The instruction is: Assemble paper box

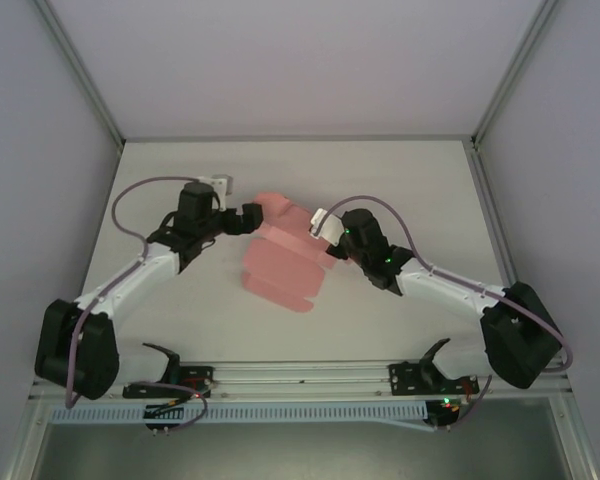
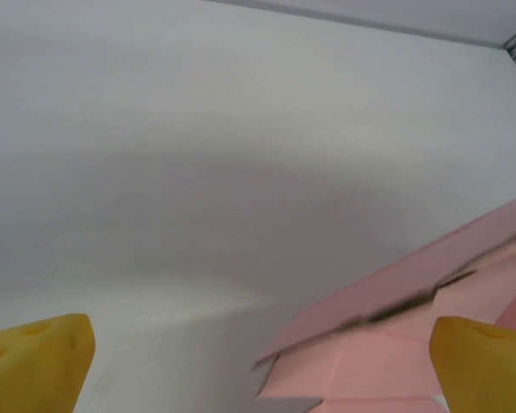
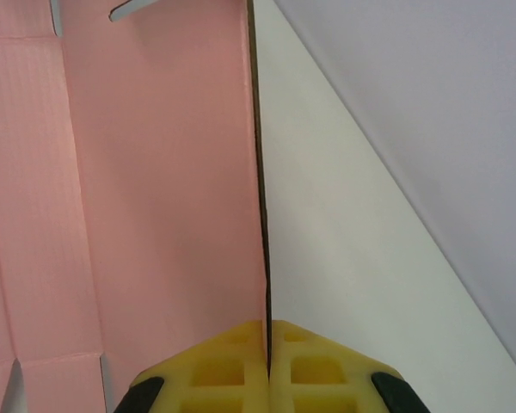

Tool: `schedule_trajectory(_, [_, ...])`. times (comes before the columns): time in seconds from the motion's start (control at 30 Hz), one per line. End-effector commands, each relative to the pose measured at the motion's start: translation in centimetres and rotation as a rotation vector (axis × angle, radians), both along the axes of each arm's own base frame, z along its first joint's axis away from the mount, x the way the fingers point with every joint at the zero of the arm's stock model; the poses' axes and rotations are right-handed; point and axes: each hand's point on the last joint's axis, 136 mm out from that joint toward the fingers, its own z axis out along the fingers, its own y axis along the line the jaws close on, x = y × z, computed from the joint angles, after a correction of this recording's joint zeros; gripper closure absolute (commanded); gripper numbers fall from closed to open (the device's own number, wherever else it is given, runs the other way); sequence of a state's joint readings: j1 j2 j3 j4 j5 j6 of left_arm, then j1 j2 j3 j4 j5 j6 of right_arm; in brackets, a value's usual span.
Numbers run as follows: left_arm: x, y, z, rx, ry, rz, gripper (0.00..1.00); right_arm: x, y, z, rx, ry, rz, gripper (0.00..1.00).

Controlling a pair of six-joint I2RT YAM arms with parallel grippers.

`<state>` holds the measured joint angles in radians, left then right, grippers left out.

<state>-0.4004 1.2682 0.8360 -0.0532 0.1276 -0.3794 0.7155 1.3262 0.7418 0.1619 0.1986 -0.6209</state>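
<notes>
The paper box (image 1: 283, 262) is a pale pink die-cut sheet with creases and flaps, lying unfolded mid-table with its right side lifted. My right gripper (image 1: 326, 233) is shut on that sheet's right edge. In the right wrist view the yellow fingers (image 3: 232, 370) pinch the thin edge, and the pink sheet (image 3: 146, 172) stretches away to the left. My left gripper (image 1: 252, 217) stands open at the sheet's upper left flap. In the left wrist view its yellow fingertips (image 2: 36, 360) sit far apart, with a corner of the pink sheet (image 2: 387, 353) low between them, untouched.
The white table (image 1: 400, 190) is fenced by pale walls and metal corner posts (image 1: 80, 70). A small white camera mount sits on the left wrist. A rail with black brackets (image 1: 300, 378) runs along the near edge.
</notes>
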Motion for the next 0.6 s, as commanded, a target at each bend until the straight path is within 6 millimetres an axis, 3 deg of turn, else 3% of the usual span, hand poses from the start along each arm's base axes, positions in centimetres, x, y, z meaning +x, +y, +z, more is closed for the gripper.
schedule_trajectory(0.0, [-1.4, 1.5, -0.4, -0.053, 0.041, 0.008, 0.00, 0.1, -0.5, 1.1, 0.069, -0.021, -0.016, 1.00])
schedule_trajectory(0.13, [-1.3, 6.3, -3.2, -0.083, 0.120, 0.170, 0.00, 0.0, -0.7, 1.4, 0.095, -0.016, -0.013, 1.00])
schedule_trajectory(0.23, [-0.9, 7.6, -5.0, -0.062, 0.155, 0.203, 0.00, 0.0, -0.8, 1.6, 0.102, -0.016, -0.010, 1.00])
schedule_trajectory(0.37, [0.1, 6.5, -6.5, -0.100, 0.184, 0.157, 0.00, 0.0, -0.6, 1.7, 0.117, -0.008, -0.004, 1.00])
schedule_trajectory(0.57, [1.8, 3.9, -6.6, -0.197, 0.156, 0.036, 0.00, -0.1, -0.3, 1.6, 0.137, 0.005, 0.006, 1.00])
